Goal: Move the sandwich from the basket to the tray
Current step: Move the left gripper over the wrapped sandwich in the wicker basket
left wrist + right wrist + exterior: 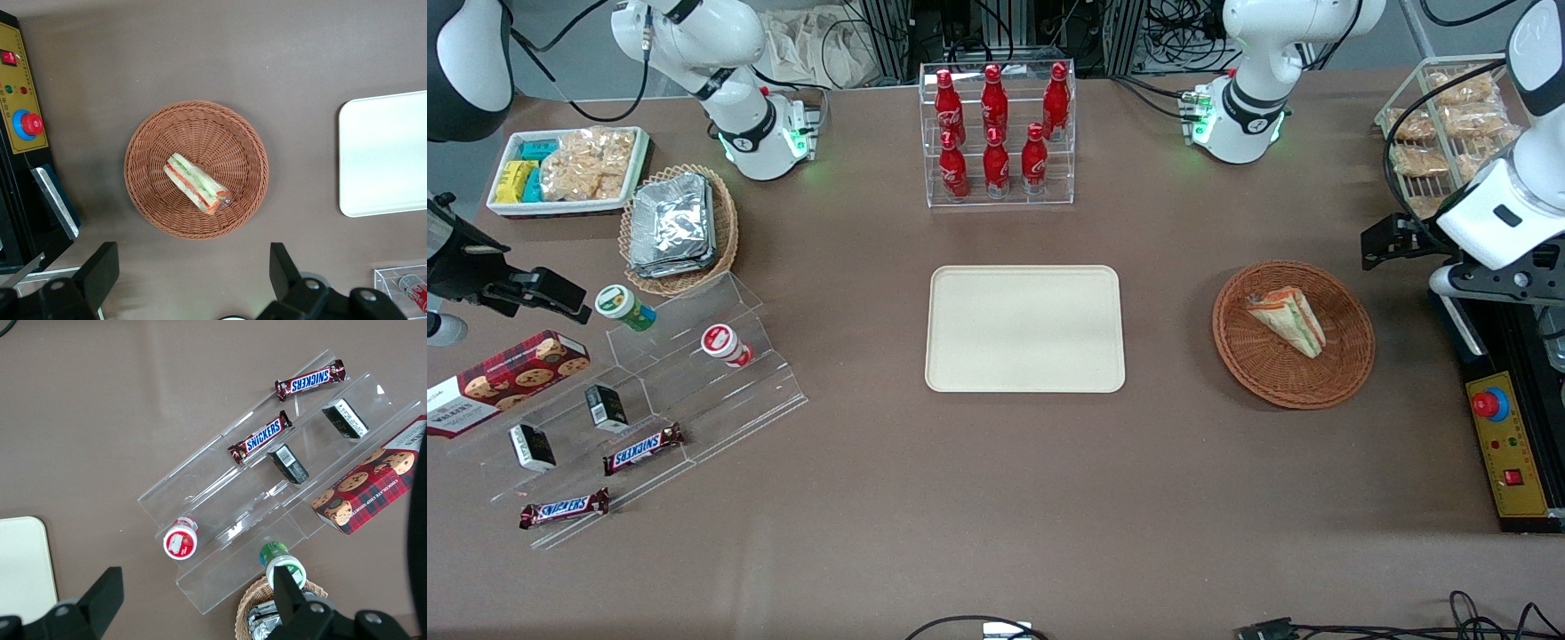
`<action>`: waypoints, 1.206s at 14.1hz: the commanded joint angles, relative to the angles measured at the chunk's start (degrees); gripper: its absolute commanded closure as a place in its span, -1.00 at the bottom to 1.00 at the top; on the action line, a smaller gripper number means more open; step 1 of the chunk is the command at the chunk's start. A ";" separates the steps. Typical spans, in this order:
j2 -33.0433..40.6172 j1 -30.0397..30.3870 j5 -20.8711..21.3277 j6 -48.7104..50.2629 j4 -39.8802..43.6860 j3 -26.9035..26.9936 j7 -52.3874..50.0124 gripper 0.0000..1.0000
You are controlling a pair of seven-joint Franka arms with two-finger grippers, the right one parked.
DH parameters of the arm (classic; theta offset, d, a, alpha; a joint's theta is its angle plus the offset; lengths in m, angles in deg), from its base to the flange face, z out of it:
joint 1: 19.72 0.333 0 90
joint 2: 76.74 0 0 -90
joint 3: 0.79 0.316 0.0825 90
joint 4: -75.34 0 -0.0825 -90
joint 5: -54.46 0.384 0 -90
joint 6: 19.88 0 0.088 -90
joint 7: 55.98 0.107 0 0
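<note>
The sandwich [1288,321], a clear-wrapped triangular wedge with orange, red and green layers, lies in the round reddish-brown wicker basket [1347,364]. Both also show in the left wrist view: the sandwich [197,183] in the middle of the basket [147,143]. The beige tray [1024,329] sits bare at the table's middle, beside the basket, and its edge shows in the left wrist view [383,153]. My left gripper [1385,242] hangs above the table beside the basket, toward the working arm's end. It is open and empty [192,273], fingers wide apart and clear of the basket rim.
A control box with a red button [1504,444] lies at the working arm's table end, close to the gripper. A white wire rack of snacks [1440,133] stands farther from the camera. A clear rack of red bottles [998,133] stands farther away than the tray.
</note>
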 commanded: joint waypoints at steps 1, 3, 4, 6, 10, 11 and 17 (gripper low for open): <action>0.50 -0.75 -1.69 1.00 0.13 0.95 0.85 -1.00; 0.32 -0.75 -1.70 1.26 0.21 0.95 0.50 -1.00; 0.23 -0.75 -1.26 1.18 0.21 0.95 0.41 -1.00; 0.15 -0.75 -1.08 1.44 -0.31 0.95 -2.64 -1.00; 0.32 -0.66 -0.47 -0.83 -6.09 1.04 -13.56 -1.00; 1.45 -0.31 -0.47 -2.50 -8.73 1.13 -13.65 -1.00; 7.70 1.27 -0.38 -19.90 -27.80 1.13 -22.95 -1.00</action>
